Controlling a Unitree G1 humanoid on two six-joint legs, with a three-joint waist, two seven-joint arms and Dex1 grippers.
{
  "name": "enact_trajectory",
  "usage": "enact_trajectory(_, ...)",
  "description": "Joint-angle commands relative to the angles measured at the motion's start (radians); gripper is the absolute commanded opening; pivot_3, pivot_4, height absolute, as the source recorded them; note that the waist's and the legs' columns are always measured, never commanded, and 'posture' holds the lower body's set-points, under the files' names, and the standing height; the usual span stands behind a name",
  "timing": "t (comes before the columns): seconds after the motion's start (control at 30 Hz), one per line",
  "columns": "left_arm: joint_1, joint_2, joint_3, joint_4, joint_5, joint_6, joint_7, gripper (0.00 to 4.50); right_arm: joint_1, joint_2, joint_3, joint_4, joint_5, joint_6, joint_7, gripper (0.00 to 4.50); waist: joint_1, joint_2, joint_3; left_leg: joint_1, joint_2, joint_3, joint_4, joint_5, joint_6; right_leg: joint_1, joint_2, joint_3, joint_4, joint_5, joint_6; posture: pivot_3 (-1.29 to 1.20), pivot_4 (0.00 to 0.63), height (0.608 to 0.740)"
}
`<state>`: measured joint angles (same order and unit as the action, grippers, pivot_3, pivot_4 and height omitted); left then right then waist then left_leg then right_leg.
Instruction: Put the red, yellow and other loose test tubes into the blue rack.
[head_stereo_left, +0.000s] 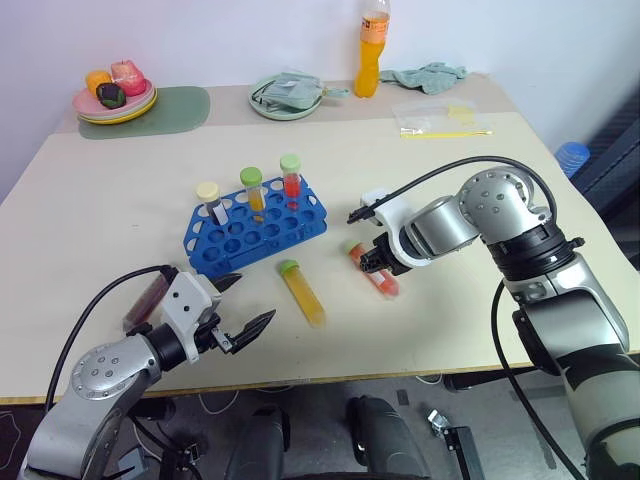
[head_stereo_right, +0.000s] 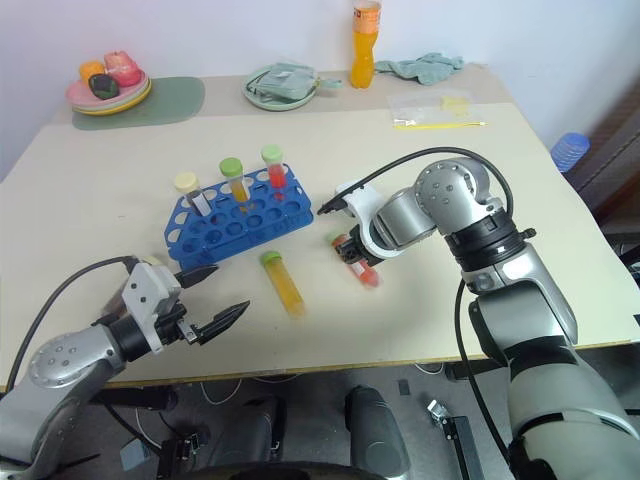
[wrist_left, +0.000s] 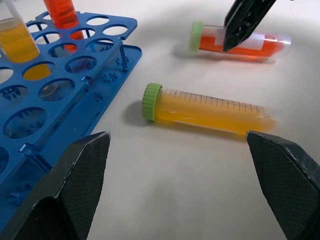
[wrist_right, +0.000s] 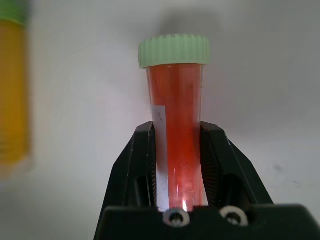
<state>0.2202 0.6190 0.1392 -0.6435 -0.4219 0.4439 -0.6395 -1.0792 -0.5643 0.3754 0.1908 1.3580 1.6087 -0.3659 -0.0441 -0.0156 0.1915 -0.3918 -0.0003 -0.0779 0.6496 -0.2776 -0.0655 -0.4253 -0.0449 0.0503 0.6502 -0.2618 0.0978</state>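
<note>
A blue rack (head_stereo_left: 255, 233) stands mid-table with three capped tubes upright in its back row: a pale one, a yellow one and a red one. To its right a red tube (wrist_right: 175, 140) with a green cap lies on the table. My right gripper (head_stereo_left: 375, 262) is shut on that tube's body, pointing steeply down. A yellow tube (head_stereo_left: 302, 291) with a green cap lies loose in front of the rack, also clear in the left wrist view as the yellow tube (wrist_left: 207, 111). My left gripper (head_stereo_left: 245, 305) hovers open near the front edge, left of the yellow tube.
At the back stand a plate of fruit (head_stereo_left: 113, 95) on a green mat, a bowl with a cloth (head_stereo_left: 286, 95), an orange bottle (head_stereo_left: 372, 50), a rag (head_stereo_left: 430, 75) and a clear bag (head_stereo_left: 440, 115). The table's front edge (head_stereo_left: 330, 377) is close to my left gripper.
</note>
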Motion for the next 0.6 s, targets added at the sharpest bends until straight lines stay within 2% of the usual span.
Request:
enact_trajectory(0.03,0.004,-0.002,0.014,-0.017,0.012,-0.030,0.006,4.50,0.029,-0.029,-0.101,-0.234,-0.043,-0.041,0.106,0.93,0.001,0.000,0.000,0.000,0.000,0.000,0.000,0.000,0.000,0.000,0.000,0.000,0.000,0.000,0.000,0.00,0.150,0.740)
enact_trajectory(0.1,0.012,-0.004,0.024,-0.021,0.012,-0.029,0.013,4.50,0.090,-0.060,-0.127,-0.401,-0.133,-0.182,0.237,0.93,0.003,0.000,0.000,0.000,0.000,-0.001,0.000,0.000,0.001,0.000,0.000,0.000,-0.001,0.000,0.000,0.00,0.150,0.740)
enact_trajectory(0.17,0.023,-0.005,0.039,-0.024,0.010,-0.027,0.021,4.50,0.209,-0.065,-0.166,-0.552,-0.271,-0.456,0.431,0.93,0.004,-0.001,-0.001,-0.001,0.000,-0.001,0.000,0.000,0.001,0.000,0.000,-0.001,-0.002,0.000,0.000,0.00,0.150,0.740)
enact_trajectory(0.27,0.024,-0.011,0.053,-0.020,0.005,-0.027,0.033,4.50,0.349,-0.017,-0.175,-0.597,-0.449,-0.748,0.596,0.93,0.002,-0.002,-0.001,0.000,0.000,0.000,0.000,-0.001,0.001,0.001,0.000,-0.001,-0.001,0.000,0.001,0.00,0.150,0.740)
enact_trajectory(0.33,-0.006,-0.027,0.063,0.001,-0.003,-0.016,0.057,4.50,0.432,0.119,-0.156,-0.506,-0.598,-1.006,0.638,0.93,-0.001,-0.002,-0.001,0.001,0.000,0.000,0.000,-0.001,0.001,0.001,0.000,-0.001,-0.001,0.000,0.001,0.00,0.150,0.740)
enact_trajectory(0.43,-0.060,-0.048,0.077,0.023,-0.019,0.009,0.094,4.50,0.462,0.288,-0.090,-0.308,-0.840,-1.339,0.662,0.93,-0.004,-0.001,-0.001,0.003,0.001,0.001,0.000,0.000,0.001,0.002,0.002,0.000,0.001,0.000,0.000,0.00,0.150,0.740)
enact_trajectory(0.5,-0.084,-0.059,0.086,0.020,-0.031,0.030,0.114,4.50,0.451,0.369,-0.077,-0.188,-0.938,-1.471,0.676,0.93,-0.003,-0.001,-0.001,0.003,0.001,0.001,0.000,0.001,0.001,0.001,0.002,0.000,0.002,0.001,-0.001,0.00,0.150,0.740)
enact_trajectory(0.6,-0.101,-0.061,0.092,-0.015,-0.051,0.073,0.137,4.50,0.425,0.466,-0.111,-0.041,-0.989,-1.558,0.686,0.93,-0.001,-0.001,-0.001,0.003,0.001,0.001,0.000,0.001,0.001,0.001,0.001,0.000,0.002,0.001,-0.001,0.00,0.150,0.740)
